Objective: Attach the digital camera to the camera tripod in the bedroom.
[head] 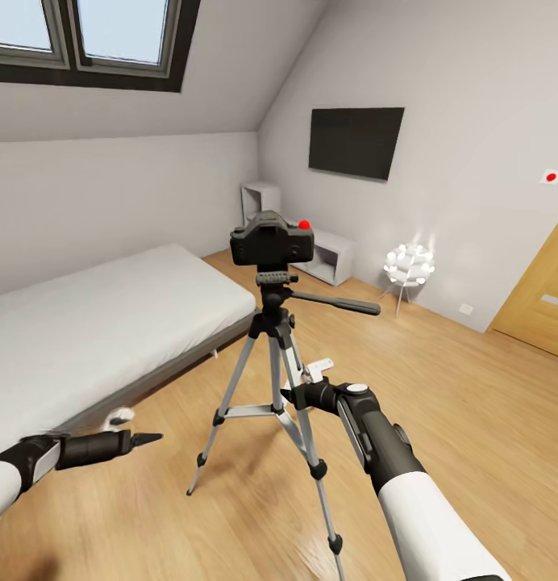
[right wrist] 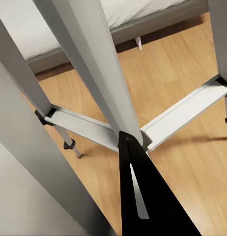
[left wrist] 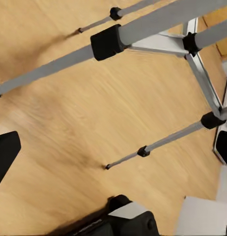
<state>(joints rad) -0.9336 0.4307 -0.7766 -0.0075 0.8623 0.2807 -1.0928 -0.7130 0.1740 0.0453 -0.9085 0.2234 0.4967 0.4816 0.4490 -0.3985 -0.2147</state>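
Right gripper [head: 299, 396], nearest us, sits low against the camera tripod [head: 272, 367], jaws together, holding nothing. Left gripper [head: 146, 439] hangs aside, jaws wide open. Digital camera [head: 272, 237] already rests on the tripod's head, so the attaching looks done: arms just need to back away without nudging a leg.

Wood floor [head: 472, 387] carries tripod [head: 272, 387], bed [head: 93, 323].

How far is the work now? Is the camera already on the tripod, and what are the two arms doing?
Done, it seems: the digital camera sits upright on top of the camera tripod, which stands on the wood floor beside the bed. In hand: nothing. The left gripper is low and apart from the tripod; the right gripper is close to the legs. Left: probably only pulling the arms away; whether the mount is locked cannot be seen.
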